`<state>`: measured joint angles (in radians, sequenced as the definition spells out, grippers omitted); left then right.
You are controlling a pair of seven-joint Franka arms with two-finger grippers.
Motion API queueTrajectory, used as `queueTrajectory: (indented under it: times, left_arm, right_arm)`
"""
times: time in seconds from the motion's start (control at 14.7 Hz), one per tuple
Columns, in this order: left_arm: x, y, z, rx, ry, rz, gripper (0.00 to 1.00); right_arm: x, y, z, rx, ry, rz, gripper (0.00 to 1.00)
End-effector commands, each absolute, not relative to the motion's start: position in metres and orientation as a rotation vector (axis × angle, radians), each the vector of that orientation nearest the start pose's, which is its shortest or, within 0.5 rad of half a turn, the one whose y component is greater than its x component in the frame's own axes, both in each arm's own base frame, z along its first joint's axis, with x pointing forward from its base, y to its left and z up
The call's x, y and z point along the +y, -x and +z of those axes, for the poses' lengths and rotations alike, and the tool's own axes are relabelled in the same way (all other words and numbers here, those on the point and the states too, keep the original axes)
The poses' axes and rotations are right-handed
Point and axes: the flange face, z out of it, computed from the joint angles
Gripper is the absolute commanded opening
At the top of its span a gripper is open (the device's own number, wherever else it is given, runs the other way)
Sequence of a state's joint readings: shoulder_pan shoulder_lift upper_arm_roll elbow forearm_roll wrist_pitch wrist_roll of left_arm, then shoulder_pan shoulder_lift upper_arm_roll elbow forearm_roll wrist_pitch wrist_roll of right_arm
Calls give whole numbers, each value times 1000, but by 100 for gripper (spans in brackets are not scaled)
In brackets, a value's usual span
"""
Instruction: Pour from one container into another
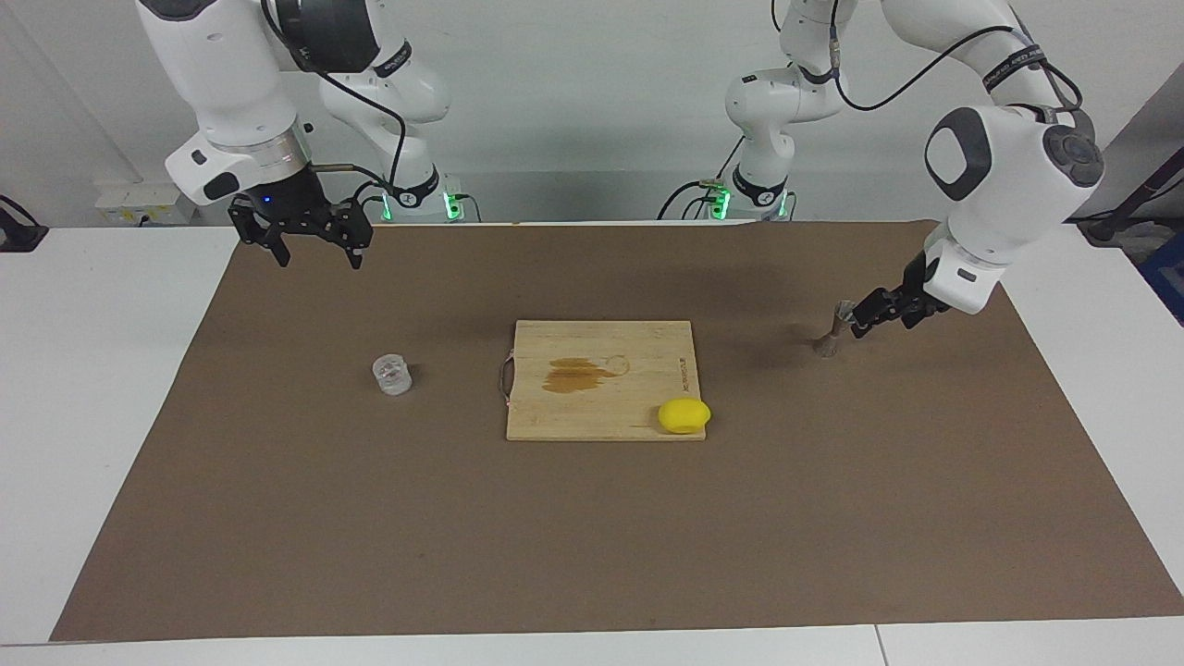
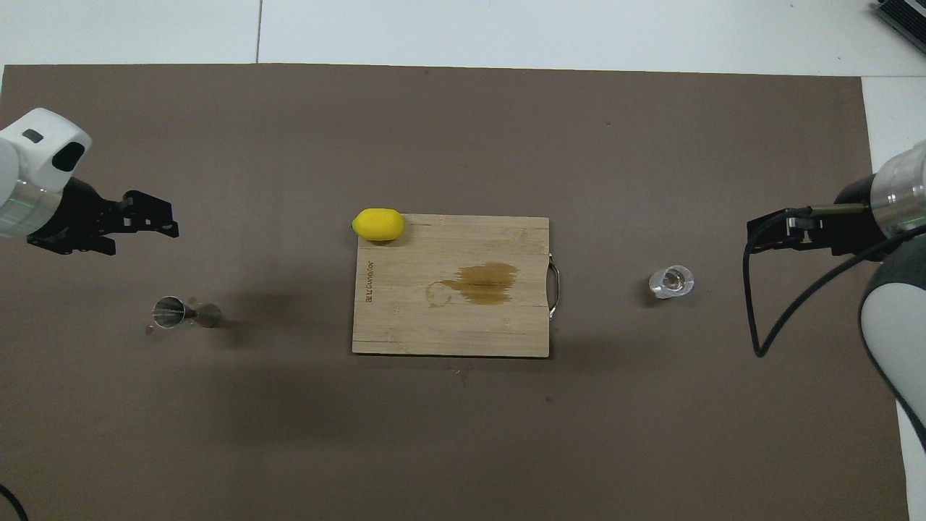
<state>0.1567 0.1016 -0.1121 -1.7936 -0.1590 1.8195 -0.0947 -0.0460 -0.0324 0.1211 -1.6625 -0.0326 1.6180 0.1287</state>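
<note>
Pale wall (image 1: 573,83) above a white table (image 1: 92,370) under brown mat (image 1: 592,518).

Board (image 1: 601,379) sits mid-table, lemon (image 1: 684,415) on its corner; glass (image 1: 392,375) toward the right arm's end, jigger (image 1: 835,330) toward the left's.

The left gripper (image 1: 874,313) is hanging well above the brown mat (image 1: 592,518), near the metal jigger (image 1: 835,331) without touching it, its jaws standing apart and pointing almost straight down. The right gripper (image 1: 314,248) is waiting raised over the mat's edge nearest the robots, well apart from the jigger, jaws spread and pointing down.
</note>
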Motion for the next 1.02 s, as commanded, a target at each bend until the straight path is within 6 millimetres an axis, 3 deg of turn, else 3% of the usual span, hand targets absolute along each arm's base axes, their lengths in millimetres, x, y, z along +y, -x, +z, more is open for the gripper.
queueTrajectory:
  times: [0.0, 0.27, 0.41, 0.61, 0.75, 0.95]
  left_arm:
    - [75, -584, 476, -287, 3405, 165, 100]
    - [136, -583, 459, -156, 3648, 201, 100]
    - [162, -581, 440, 17, 3754, 124, 100]
    - [189, -576, 417, 386, 3915, -142, 100]
    - [205, -568, 403, 718, 3928, -337, 100]
    - [207, -555, 379, 1244, 3829, -759, 100]
  right_arm:
    - [36, -543, 605, 71, 3176, 3, 100]
    - [36, -543, 605, 71, 3177, 3, 100]
    - [36, -543, 605, 71, 3176, 3, 100]
    - [36, -543, 605, 71, 3177, 3, 100]
    - [36, -543, 605, 71, 3177, 3, 100]
    - [36, -543, 606, 71, 3177, 0, 100]
